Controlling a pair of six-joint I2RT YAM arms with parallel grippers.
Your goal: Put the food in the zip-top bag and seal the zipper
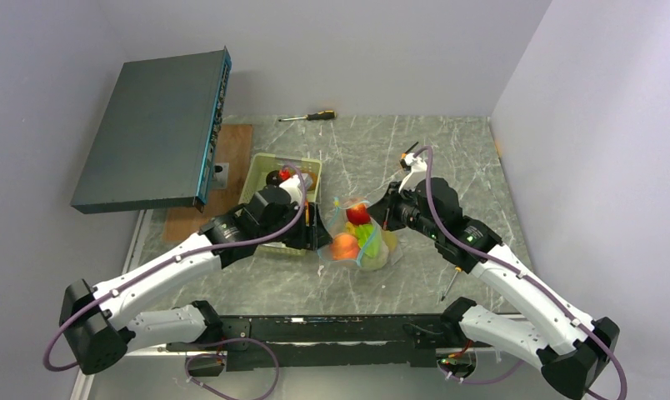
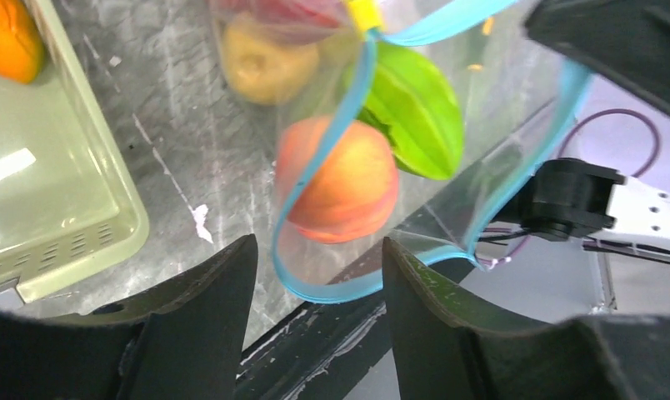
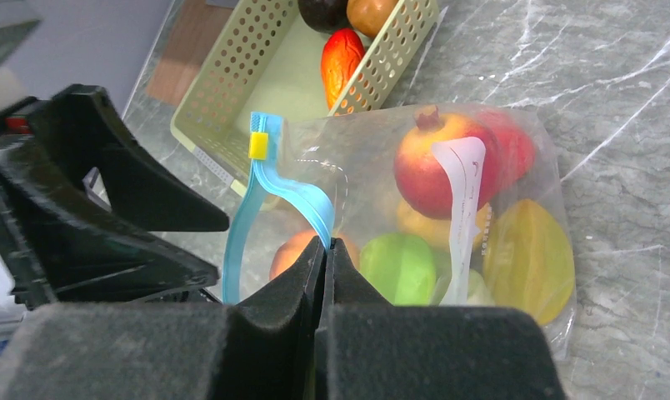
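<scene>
The clear zip-top bag (image 1: 361, 237) lies mid-table and holds several foods: a red pomegranate (image 3: 440, 158), an orange peach (image 2: 340, 187), a green fruit (image 3: 398, 267) and a yellow starfruit (image 3: 527, 258). Its teal zipper (image 3: 290, 192) stands open in a loop, with a yellow slider (image 3: 258, 146) at one end. My right gripper (image 3: 325, 242) is shut on one side of the zipper strip. My left gripper (image 2: 319, 267) is open, and the near bend of the zipper loop (image 2: 315, 287) lies between its fingers. More food stays in the pale green tray (image 1: 265, 162).
The tray (image 3: 232, 100) holds a red fruit (image 3: 342, 54), a dark one and a brown one; an orange piece (image 2: 7, 37) shows in the left wrist view. A screwdriver (image 1: 311, 116) lies at the back, another (image 1: 450, 283) by my right arm. A dark box (image 1: 152, 129) stands at the left.
</scene>
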